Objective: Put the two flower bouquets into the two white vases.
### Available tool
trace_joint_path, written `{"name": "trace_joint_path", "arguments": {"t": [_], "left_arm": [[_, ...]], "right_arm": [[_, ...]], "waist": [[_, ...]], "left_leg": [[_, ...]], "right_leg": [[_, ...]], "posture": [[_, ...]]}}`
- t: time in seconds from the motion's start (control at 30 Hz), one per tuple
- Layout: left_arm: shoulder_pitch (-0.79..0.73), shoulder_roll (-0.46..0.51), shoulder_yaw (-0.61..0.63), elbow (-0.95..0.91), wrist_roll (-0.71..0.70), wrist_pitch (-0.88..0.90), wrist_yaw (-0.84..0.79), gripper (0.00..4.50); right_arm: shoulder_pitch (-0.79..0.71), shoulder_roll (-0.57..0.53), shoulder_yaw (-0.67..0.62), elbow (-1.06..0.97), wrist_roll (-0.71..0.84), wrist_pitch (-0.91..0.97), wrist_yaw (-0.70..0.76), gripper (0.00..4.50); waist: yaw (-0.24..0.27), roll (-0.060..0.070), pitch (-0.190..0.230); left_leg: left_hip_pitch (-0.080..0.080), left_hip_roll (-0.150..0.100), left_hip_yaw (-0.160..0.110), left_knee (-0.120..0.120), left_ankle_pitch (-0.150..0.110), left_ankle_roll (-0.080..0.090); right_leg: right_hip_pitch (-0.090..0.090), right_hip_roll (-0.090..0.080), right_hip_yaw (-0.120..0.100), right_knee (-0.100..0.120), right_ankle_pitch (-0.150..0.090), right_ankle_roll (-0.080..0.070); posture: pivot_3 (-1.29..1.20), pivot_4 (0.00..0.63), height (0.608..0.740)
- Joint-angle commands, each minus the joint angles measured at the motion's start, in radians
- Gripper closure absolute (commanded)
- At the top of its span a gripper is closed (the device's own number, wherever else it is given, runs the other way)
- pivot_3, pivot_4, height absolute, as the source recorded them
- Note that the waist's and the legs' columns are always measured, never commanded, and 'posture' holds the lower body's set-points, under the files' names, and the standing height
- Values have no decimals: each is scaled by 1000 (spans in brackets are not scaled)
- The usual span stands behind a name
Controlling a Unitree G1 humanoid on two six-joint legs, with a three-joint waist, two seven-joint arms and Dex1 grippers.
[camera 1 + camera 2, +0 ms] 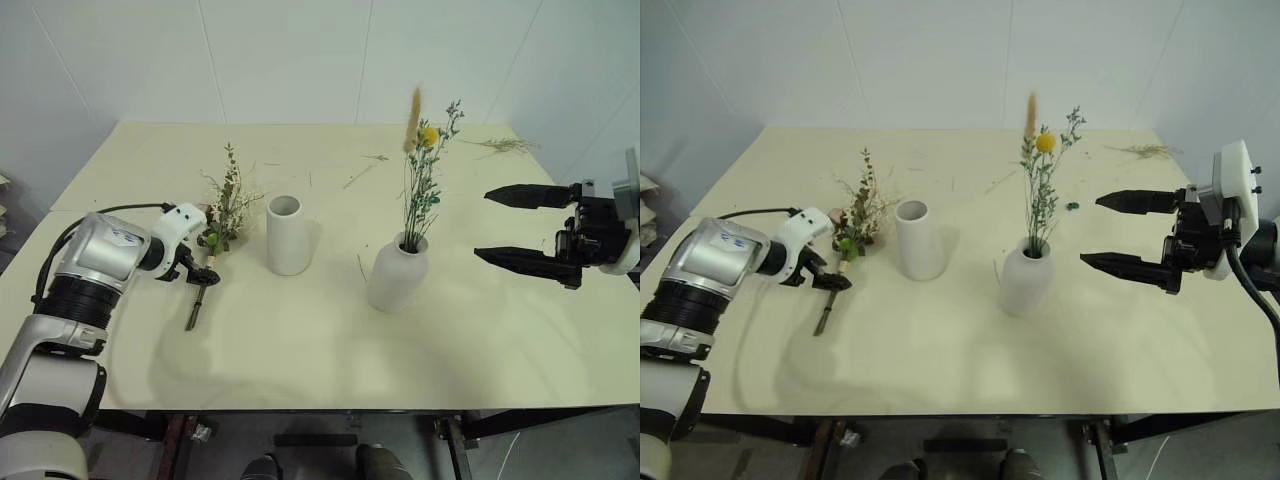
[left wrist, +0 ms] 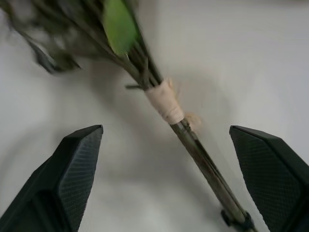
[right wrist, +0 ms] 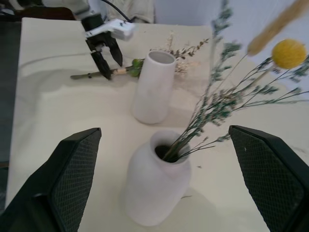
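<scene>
The bushy bouquet lies on the table at the left, its stems bound with a tan wrap. My left gripper hangs open just over those stems, one finger on either side, touching nothing. The straight cylinder vase stands empty next to it. The slim green bouquet, with a yellow flower and a tan plume, stands upright in the rounder bottle vase. My right gripper is open, level, to the right of that vase and apart from it.
Loose dried twigs lie at the table's far right corner, and a few thin ones behind the vases. A small green scrap lies near the bottle vase. The cream table has open room in front.
</scene>
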Motion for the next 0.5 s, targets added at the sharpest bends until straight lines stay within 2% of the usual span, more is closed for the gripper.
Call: {"name": "trace_joint_path", "arguments": {"t": [0.03,0.13,0.2,0.5], "left_arm": [[18,-7,1,-92,-2,117,28,0],[31,-13,-9,-135,-4,157,50,0],[20,-18,4,-109,-2,130,69,392],[18,7,1,-98,0,72,65,3098]], "right_arm": [[12,-9,-22,-73,41,20,8,25],[27,-2,-31,-104,56,30,2,25],[35,6,-38,-114,67,35,-5,0],[89,24,-64,-146,92,27,-14,0]], "waist": [[-3,0,0],[-2,0,0],[-1,0,0],[0,0,0]], "left_leg": [[0,0,0,0,0,0],[0,0,0,0,0,0],[1,0,0,0,0,0],[1,0,0,1,0,0]], "right_leg": [[0,0,0,0,0,0],[0,0,0,0,-1,0],[0,0,0,0,-1,0],[0,0,0,2,-1,0]], "posture": [[0,150,740],[0,150,740],[0,150,740],[0,150,740]]}}
